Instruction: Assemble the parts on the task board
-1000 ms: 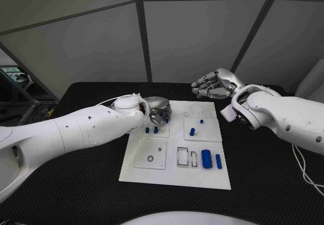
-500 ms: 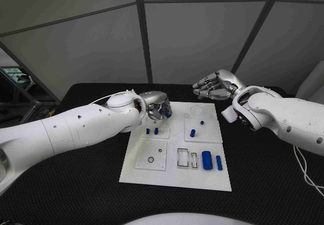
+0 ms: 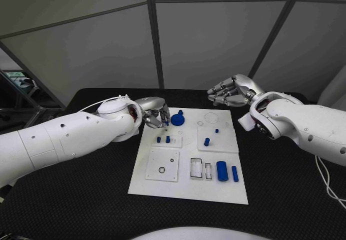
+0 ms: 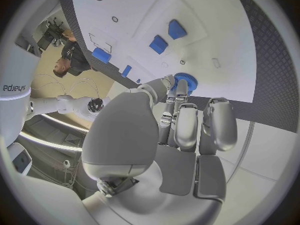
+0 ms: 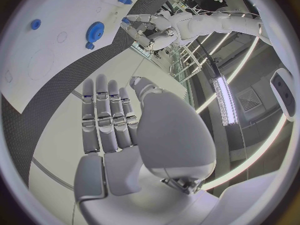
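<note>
My left hand (image 3: 155, 116) pinches a small blue piece beside the blue gear at the task board's (image 3: 189, 185) eleven o'clock corner; my right hand (image 3: 232, 90) hovers released, holding nothing.

My arms are glossy white shells with small dark screw holes; silver hands (image 3: 153, 114) (image 3: 232, 90); thin white cable at lower right.
</note>
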